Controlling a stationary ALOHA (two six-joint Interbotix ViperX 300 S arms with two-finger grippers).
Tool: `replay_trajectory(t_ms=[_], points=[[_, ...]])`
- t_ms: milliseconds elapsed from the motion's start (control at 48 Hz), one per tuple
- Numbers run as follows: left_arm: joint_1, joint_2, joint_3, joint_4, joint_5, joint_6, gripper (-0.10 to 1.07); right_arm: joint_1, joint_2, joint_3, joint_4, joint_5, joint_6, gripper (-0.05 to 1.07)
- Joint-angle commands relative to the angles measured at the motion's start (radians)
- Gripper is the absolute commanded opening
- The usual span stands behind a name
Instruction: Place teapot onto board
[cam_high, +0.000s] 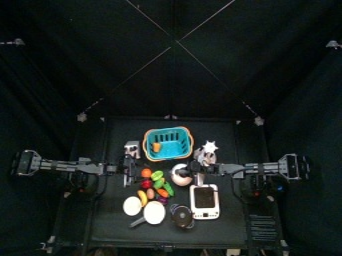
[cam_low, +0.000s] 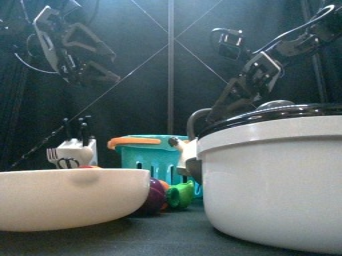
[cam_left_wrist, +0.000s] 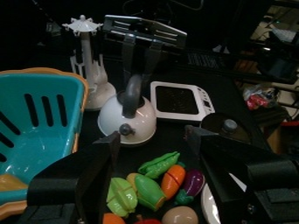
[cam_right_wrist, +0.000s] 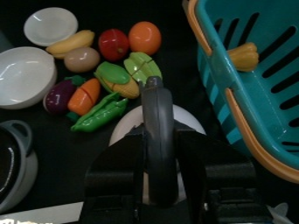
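Note:
The white teapot (cam_high: 182, 177) with a black arched handle (cam_right_wrist: 158, 114) is held up off the table between the teal basket and the white board (cam_high: 205, 201). It also shows in the left wrist view (cam_left_wrist: 126, 122), with the board (cam_left_wrist: 181, 101) just behind it. My right gripper (cam_right_wrist: 159, 179) is over the teapot with one jaw on each side of the handle, closed on it. My left gripper (cam_left_wrist: 152, 175) is open and empty above the toy vegetables, a little to the teapot's left.
A teal basket (cam_high: 166, 145) stands at the back. Toy vegetables (cam_right_wrist: 111, 79) lie left of the teapot. Two white bowls (cam_high: 142, 207) and a pot (cam_low: 267, 175) stand at the front edge. A white rack (cam_low: 74, 152) stands at the back right.

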Motion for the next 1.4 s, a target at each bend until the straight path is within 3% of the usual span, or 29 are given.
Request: replay_trajectory(t_ms=[0,125,333,625,1042,1375], points=[[0.002,-0.003,-0.008,0.0,-0.008,0.0,0.96,-0.026,0.014,-0.026,0.0,-0.018,-0.002,0.59],[0.002,-0.003,-0.002,0.0,-0.009,0.0,0.96,-0.037,0.049,-0.038,0.0,-0.035,0.0,0.63],[0.003,-0.011,0.0,0.0,-0.009,0.0,0.96,-0.038,0.104,-0.069,0.0,-0.052,-0.005,0.78],[0.003,-0.026,0.006,0.0,-0.009,-0.002,0.96,-0.038,0.11,-0.097,-0.008,-0.054,-0.005,1.01],[0.005,-0.032,0.025,-0.018,-0.011,-0.002,0.96,-0.015,0.0,-0.063,-0.034,-0.058,-0.002,1.01],[0.011,-0.032,0.025,-0.02,-0.012,-0.002,0.96,0.009,-0.012,-0.037,-0.034,-0.071,0.0,1.01]])
